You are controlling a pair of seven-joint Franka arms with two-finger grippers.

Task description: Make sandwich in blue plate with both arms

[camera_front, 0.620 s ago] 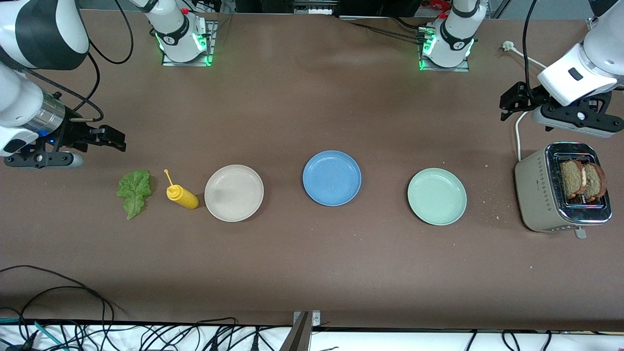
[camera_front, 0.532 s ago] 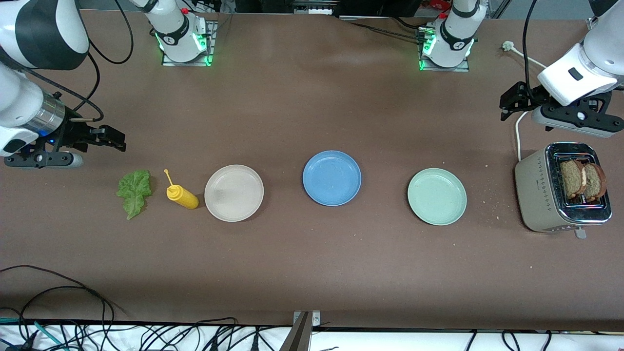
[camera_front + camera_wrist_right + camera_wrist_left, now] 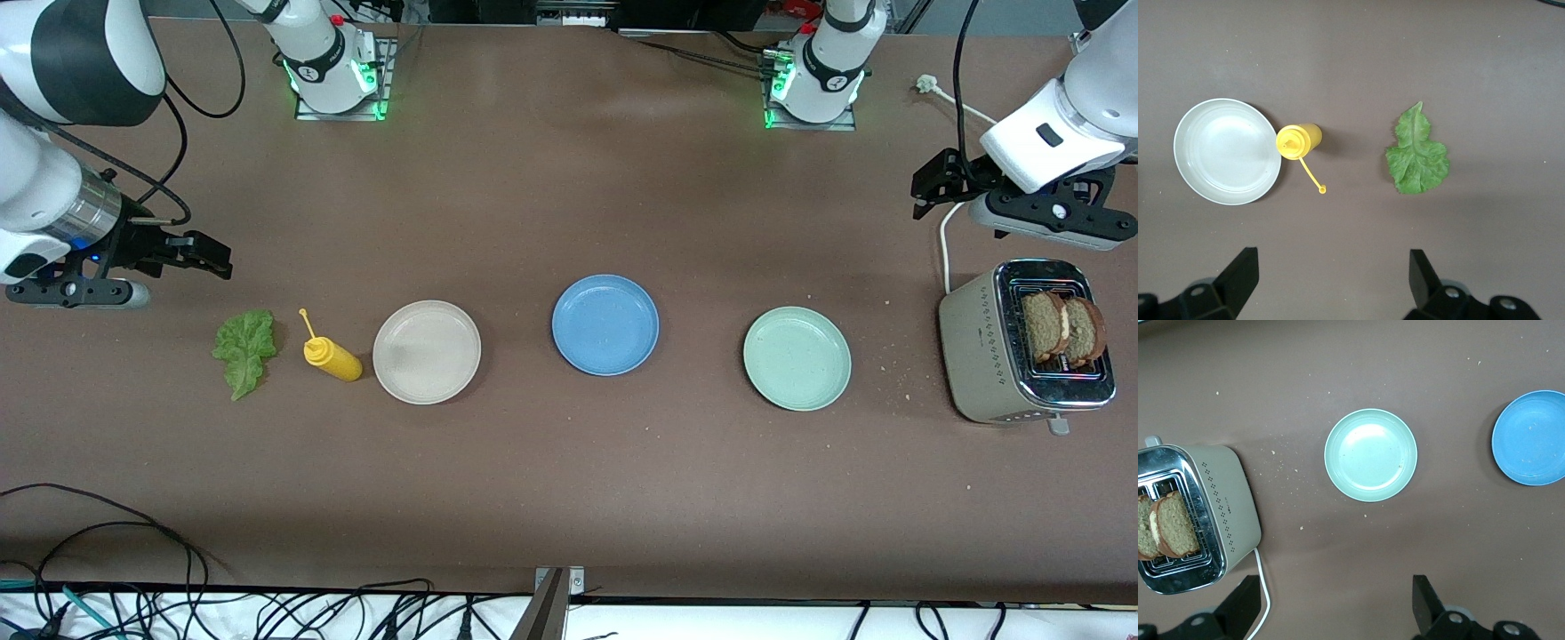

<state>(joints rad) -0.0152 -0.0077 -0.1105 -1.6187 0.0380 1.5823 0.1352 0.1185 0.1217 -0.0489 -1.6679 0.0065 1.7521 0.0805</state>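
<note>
The blue plate [image 3: 605, 324] [image 3: 1531, 437] lies bare at mid-table. Two brown bread slices [image 3: 1062, 327] [image 3: 1171, 528] stand in the slots of a toaster [image 3: 987, 356] [image 3: 1228, 503] at the left arm's end. A green lettuce leaf [image 3: 244, 349] [image 3: 1418, 155] lies flat at the right arm's end. My left gripper [image 3: 925, 191] [image 3: 1338, 607] hangs open over bare table and a white cable beside the toaster. My right gripper [image 3: 213, 255] [image 3: 1331, 277] hangs open over bare table close to the lettuce. Neither holds anything.
A beige plate [image 3: 427, 352] [image 3: 1227, 151] and a mint-green plate [image 3: 797, 358] [image 3: 1370, 455] flank the blue one. A yellow squeeze bottle [image 3: 331, 356] [image 3: 1298, 141] lies between lettuce and beige plate. The toaster's white cable [image 3: 945, 240] [image 3: 1265, 600] runs toward the bases. Crumbs dot the table near the toaster.
The right gripper has crept a touch toward the table's middle. Everything else stands as before.
</note>
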